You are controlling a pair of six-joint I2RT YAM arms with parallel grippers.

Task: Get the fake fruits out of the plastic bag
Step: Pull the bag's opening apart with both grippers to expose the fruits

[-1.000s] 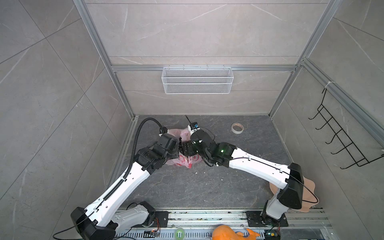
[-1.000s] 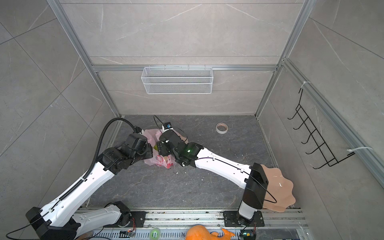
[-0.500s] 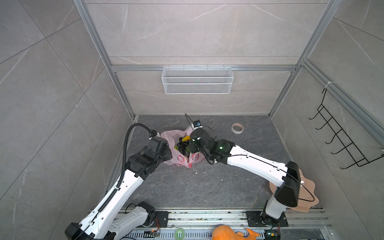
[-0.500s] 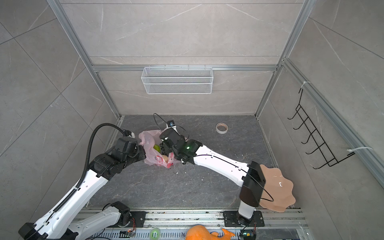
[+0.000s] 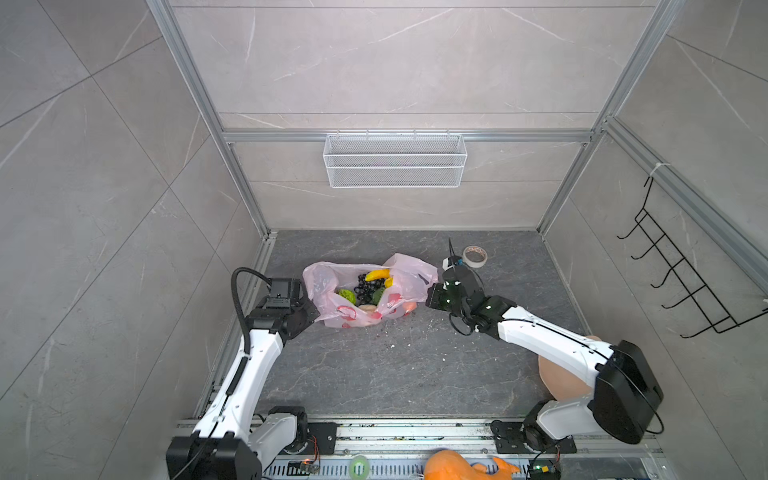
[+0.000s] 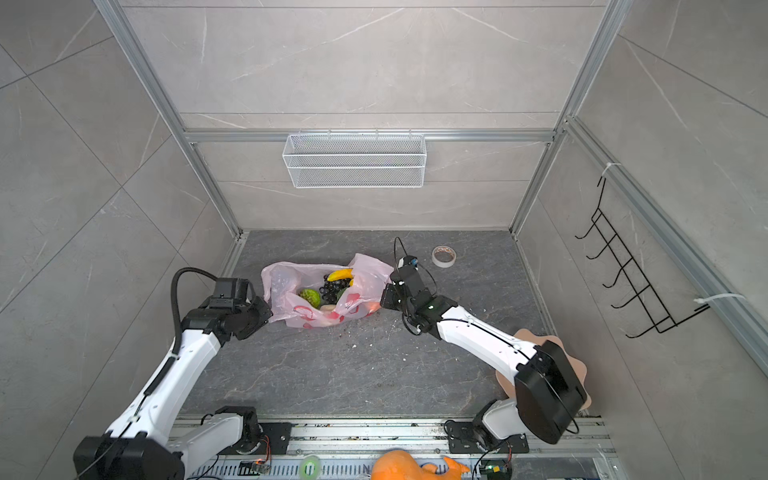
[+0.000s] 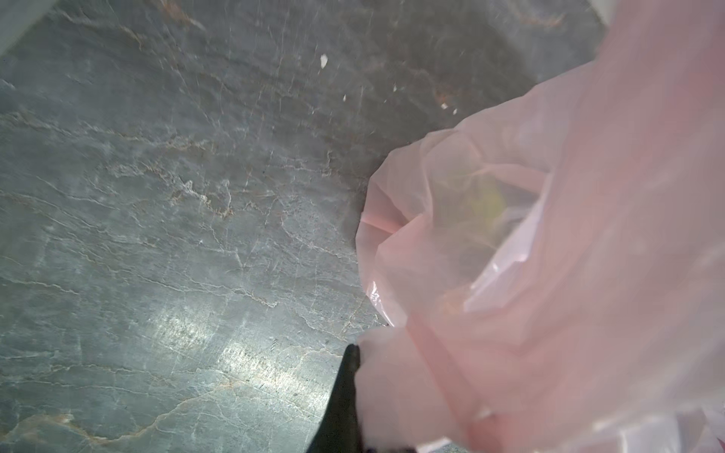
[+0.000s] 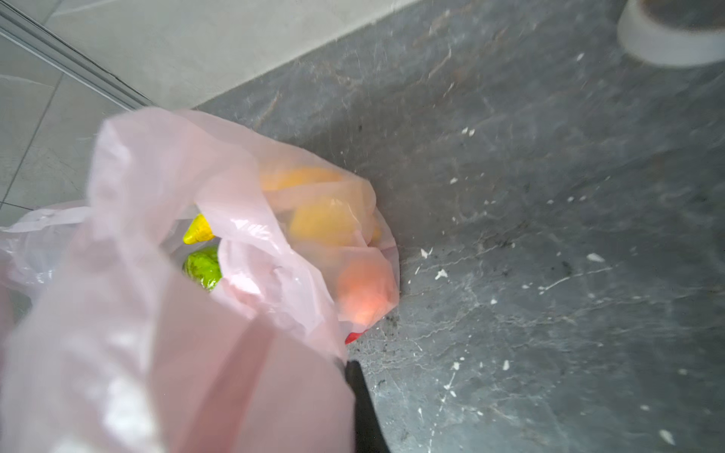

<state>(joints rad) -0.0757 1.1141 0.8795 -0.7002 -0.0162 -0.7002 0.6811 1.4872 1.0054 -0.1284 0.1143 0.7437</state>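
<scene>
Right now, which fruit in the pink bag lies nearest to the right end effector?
The orange, seen through the bag wall beside the right end effector; the banana and grapes lie farther off in the open mouth.

Both top views look steeply down from high above the near rail (image 5: 415, 432) toward the back wall (image 5: 395, 208), side by side, taking in the whole cell. Seen from there, the left wrist camera sits close against the plastic bag (image 7: 549, 274) at its 8 o'clock and the right wrist camera at its 3 o'clock. All four views share the bag and the stone floor (image 5: 395, 365).
</scene>
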